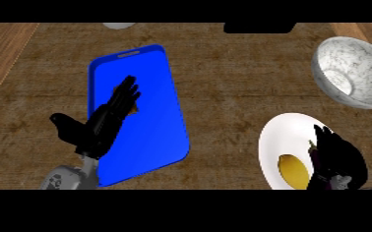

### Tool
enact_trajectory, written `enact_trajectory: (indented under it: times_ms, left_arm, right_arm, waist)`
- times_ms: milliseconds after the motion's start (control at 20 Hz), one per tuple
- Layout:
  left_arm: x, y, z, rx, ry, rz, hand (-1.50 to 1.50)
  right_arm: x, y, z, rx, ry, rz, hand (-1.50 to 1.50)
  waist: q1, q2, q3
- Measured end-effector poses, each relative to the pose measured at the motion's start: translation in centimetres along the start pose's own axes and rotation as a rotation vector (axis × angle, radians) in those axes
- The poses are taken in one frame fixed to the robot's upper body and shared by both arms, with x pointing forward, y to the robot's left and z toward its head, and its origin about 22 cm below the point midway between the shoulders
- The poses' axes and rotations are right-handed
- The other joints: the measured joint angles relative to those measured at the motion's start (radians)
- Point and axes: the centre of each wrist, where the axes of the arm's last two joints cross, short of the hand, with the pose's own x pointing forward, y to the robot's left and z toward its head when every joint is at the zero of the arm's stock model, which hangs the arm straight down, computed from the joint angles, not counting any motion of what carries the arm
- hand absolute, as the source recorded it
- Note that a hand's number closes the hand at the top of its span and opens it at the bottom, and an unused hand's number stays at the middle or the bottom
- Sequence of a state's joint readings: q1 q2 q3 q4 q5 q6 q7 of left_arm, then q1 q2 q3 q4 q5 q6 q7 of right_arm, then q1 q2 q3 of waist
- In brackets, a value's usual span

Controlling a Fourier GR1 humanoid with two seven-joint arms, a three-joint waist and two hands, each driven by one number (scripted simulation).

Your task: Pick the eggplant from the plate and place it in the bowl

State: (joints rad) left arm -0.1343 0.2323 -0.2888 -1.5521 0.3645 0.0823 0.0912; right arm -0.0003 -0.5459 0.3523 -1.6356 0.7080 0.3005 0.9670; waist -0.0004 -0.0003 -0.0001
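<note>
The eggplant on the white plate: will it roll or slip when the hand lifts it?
The eggplant looks long and rounded, so it may roll on the flat plate if nudged, perhaps against the yellow item beside it. Its dark skin seems smooth, so it could slip. It is probably stiff enough not to bend.
</note>
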Motion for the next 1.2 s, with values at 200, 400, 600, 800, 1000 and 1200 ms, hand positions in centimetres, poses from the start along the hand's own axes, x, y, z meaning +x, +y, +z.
enact_trajectory:
  times_ms: [200, 400, 600, 800, 1000, 1200]
  left_arm:
    - [0.4, 0.6, 0.4, 0.001, -0.001, -0.003, 0.00]
    - [0.1, 0.0, 0.1, 0.003, -0.004, -0.011, 0.00]
    - [-0.1, -0.3, 0.0, 0.007, -0.002, -0.008, 0.00]
    - [0.2, -0.4, -0.1, 0.003, -0.006, -0.012, 0.00]
    - [0.2, 0.1, 0.3, -0.002, 0.001, -0.008, 0.00]
    - [0.6, -0.1, 0.3, -0.003, -0.003, -0.008, 0.00]
  right_arm:
    - [-0.2, 0.6, -0.5, -0.010, 0.022, 0.001, -1.50]
    - [-0.7, 1.0, -0.9, -0.015, 0.036, -0.010, -1.50]
    - [-0.5, 1.9, -1.9, -0.020, 0.046, -0.015, -1.50]
    - [-0.9, 2.4, -2.9, -0.023, 0.029, -0.033, 1.50]
    - [-1.6, 2.8, -3.0, -0.053, -0.022, -0.021, 1.50]
    - [-1.6, 2.8, -3.3, -0.072, -0.053, 0.005, 1.50]
  waist:
    - [0.000, 0.000, 0.000]
    - [-0.001, 0.000, 0.000]
    - [0.000, 0.000, -0.001]
    - [-0.001, -0.002, -0.005]
    - [-0.001, -0.004, -0.008]
    - [-0.002, -0.004, -0.010]
